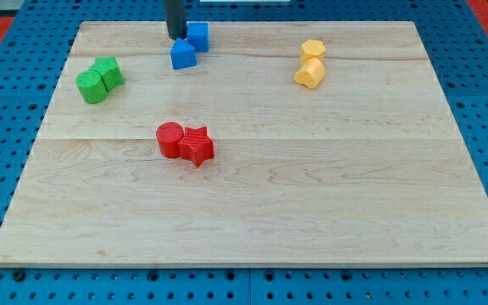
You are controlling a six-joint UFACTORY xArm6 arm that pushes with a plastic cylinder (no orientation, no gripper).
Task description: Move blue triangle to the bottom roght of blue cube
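Tip [176, 37] just above small blue triangle block [183, 55], left of blue cube [198, 36]; still on cube's bottom left, so needs pushing right; no jaws here.

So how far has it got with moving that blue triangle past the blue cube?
Nothing looks done: the blue triangle sits at the blue cube's lower left, touching or nearly so. In hand: my tip is at the view's top, just left of the cube and right above the triangle. Left: push the triangle round to the cube's bottom right.
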